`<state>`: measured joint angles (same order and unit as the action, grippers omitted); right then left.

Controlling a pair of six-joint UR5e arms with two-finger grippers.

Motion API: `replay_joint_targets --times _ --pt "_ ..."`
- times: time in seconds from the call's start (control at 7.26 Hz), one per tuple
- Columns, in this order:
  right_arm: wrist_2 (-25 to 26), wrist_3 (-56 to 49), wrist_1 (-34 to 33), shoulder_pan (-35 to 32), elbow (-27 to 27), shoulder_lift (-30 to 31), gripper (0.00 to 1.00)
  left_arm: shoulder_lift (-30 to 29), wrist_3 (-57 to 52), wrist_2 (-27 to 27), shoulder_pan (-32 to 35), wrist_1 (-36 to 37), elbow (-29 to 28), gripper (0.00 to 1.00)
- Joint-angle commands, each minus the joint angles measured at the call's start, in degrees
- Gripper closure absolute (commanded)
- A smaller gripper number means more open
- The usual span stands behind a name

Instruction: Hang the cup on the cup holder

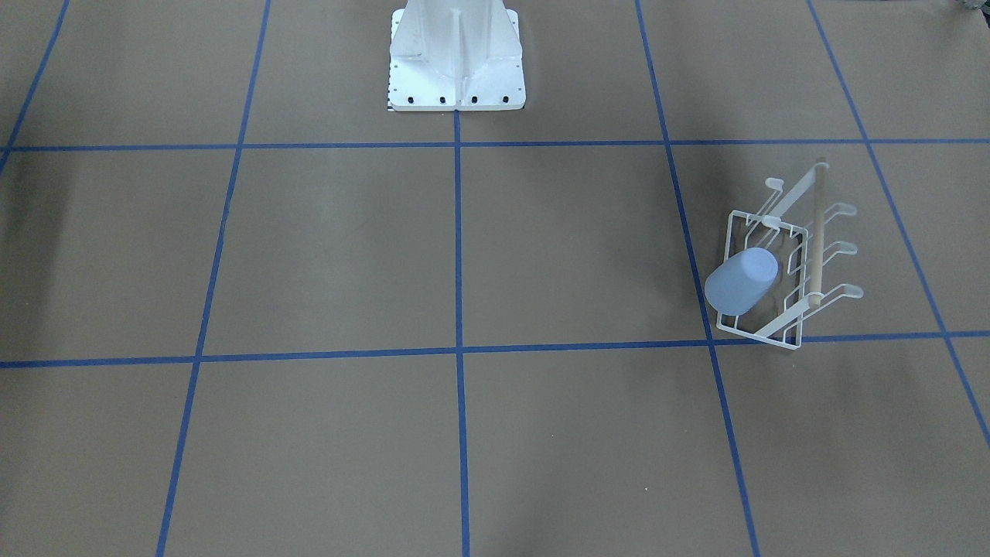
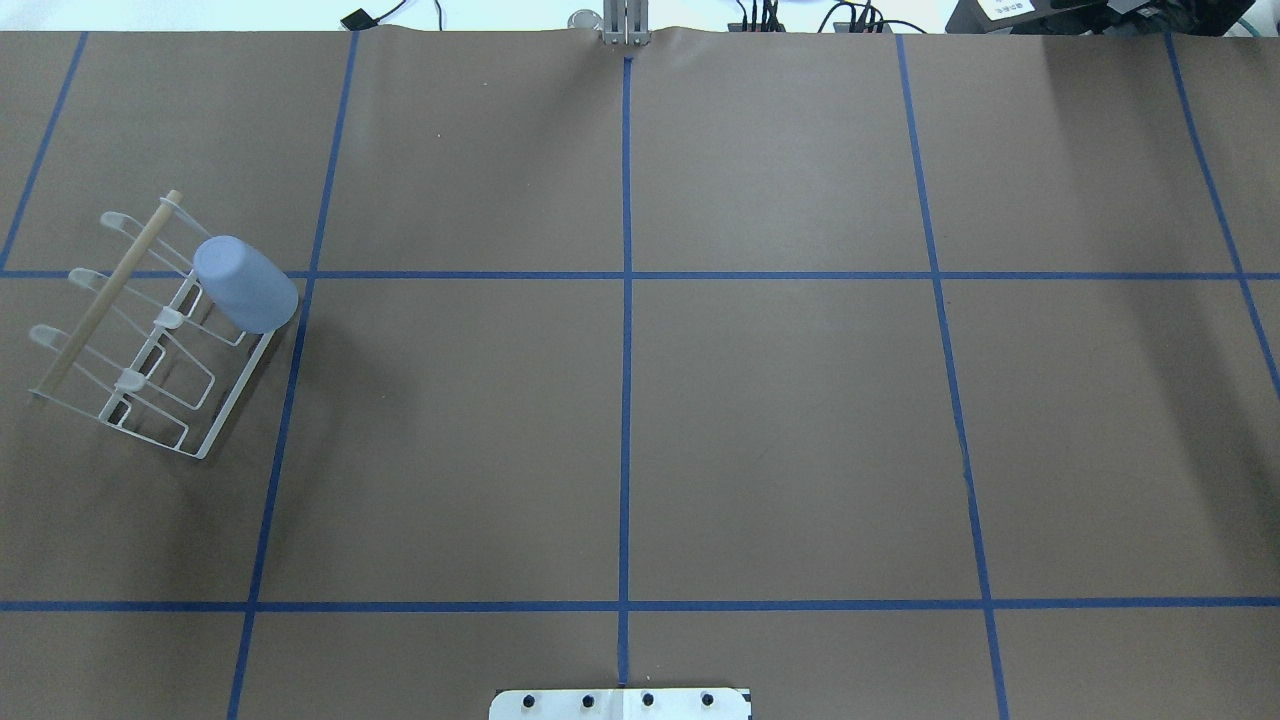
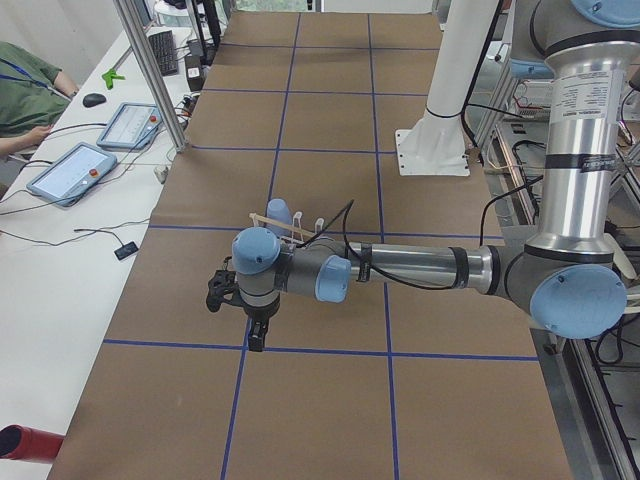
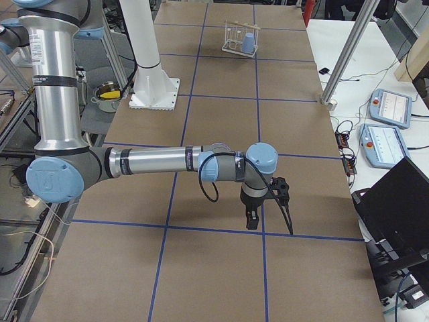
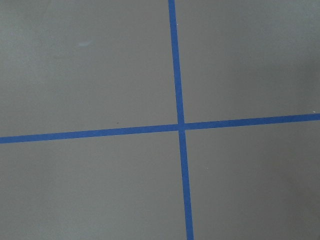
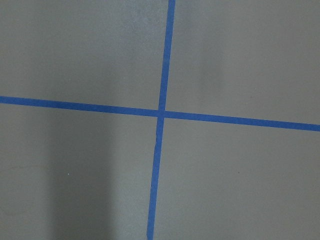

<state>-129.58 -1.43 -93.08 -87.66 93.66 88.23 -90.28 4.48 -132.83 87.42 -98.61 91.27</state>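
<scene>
The pale blue cup (image 2: pixel 245 283) sits tilted, mouth down, over a prong at one end of the white wire cup holder (image 2: pixel 105 295) on the table's left side. Both also show in the front view, cup (image 1: pixel 741 280) and holder (image 1: pixel 816 232). In the exterior left view my left gripper (image 3: pixel 240 320) hangs above the table, on the near side of the holder (image 3: pixel 300 232) and apart from it. In the exterior right view my right gripper (image 4: pixel 269 225) hangs over the table, far from the cup (image 4: pixel 249 43). I cannot tell whether either is open. Both wrist views show only table and tape.
The white robot base pedestal (image 1: pixel 456 62) stands at the table's middle edge. Blue tape lines (image 2: pixel 626 400) grid the brown table. Teach pendants (image 3: pixel 75 170) and a seated person (image 3: pixel 20 90) are at the operators' bench beside the table.
</scene>
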Motion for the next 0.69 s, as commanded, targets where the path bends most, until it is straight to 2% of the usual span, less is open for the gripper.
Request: replay_joint_targets --times 0.0,0.55 --pt "-0.06 -0.07 0.00 -0.23 0.21 0.10 0.00 -0.07 0.00 0.11 0.03 0.00 -0.04 0.01" --pt "-0.06 -0.07 0.00 -0.40 0.30 0.45 0.00 -0.16 0.00 0.11 0.03 0.00 -0.04 0.01"
